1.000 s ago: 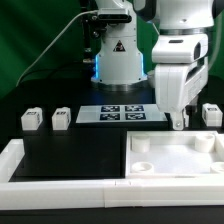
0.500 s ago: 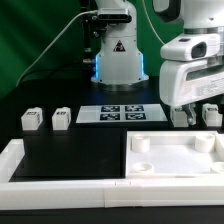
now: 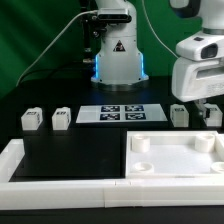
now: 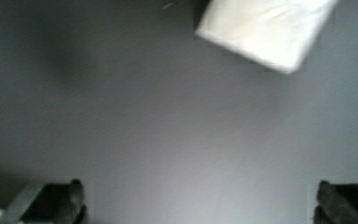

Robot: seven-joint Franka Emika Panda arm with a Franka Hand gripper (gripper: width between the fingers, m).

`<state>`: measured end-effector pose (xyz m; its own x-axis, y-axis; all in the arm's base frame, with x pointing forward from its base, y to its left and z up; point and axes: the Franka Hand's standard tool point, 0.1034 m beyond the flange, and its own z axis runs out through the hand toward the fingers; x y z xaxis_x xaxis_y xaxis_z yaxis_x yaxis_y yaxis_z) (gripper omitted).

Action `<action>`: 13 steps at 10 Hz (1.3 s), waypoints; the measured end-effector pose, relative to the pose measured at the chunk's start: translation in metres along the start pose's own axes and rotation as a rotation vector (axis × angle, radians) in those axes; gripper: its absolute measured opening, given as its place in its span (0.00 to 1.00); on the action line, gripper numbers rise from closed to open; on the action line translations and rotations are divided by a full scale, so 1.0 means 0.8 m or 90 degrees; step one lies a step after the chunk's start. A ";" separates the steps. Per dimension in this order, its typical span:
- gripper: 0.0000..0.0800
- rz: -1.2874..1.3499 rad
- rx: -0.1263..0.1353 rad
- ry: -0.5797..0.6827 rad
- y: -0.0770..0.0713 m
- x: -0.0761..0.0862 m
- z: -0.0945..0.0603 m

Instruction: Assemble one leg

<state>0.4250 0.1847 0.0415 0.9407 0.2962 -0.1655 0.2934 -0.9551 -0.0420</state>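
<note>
Four small white legs with marker tags stand on the black table in the exterior view: two at the left [image 3: 30, 120] [image 3: 61, 118], one at the right [image 3: 178, 115], and one [image 3: 213, 116] partly behind my gripper. My gripper [image 3: 205, 107] hangs just above the table by the rightmost leg, open and empty. In the wrist view the gripper [image 4: 204, 200] shows dark fingers [image 4: 60, 200] wide apart over bare table, with a blurred white leg [image 4: 265, 30] ahead of them. The large white panel [image 3: 165, 170] lies at the front right.
The marker board [image 3: 122, 114] lies at the back middle in front of the robot base [image 3: 118, 60]. A white L-shaped rail [image 3: 20, 165] runs along the front and left edge of the table.
My gripper has moved toward the exterior view's right, uncovering the right leg it stood over. It stays open and empty.
</note>
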 end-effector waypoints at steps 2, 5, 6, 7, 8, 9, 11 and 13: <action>0.81 0.024 -0.003 -0.137 -0.009 0.000 -0.007; 0.81 0.037 -0.007 -0.301 -0.001 0.001 -0.005; 0.81 0.037 -0.008 -0.338 -0.001 -0.002 -0.004; 0.81 0.038 -0.007 -0.337 -0.001 0.001 -0.002; 0.81 0.055 -0.007 -0.344 -0.003 -0.003 0.001; 0.81 0.119 0.002 -0.381 -0.009 -0.017 0.012; 0.81 0.136 0.002 -0.415 -0.009 -0.028 0.034; 0.81 0.141 0.002 -0.422 -0.006 -0.033 0.040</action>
<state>0.3931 0.1810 0.0144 0.6758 0.0276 -0.7366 0.1048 -0.9927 0.0589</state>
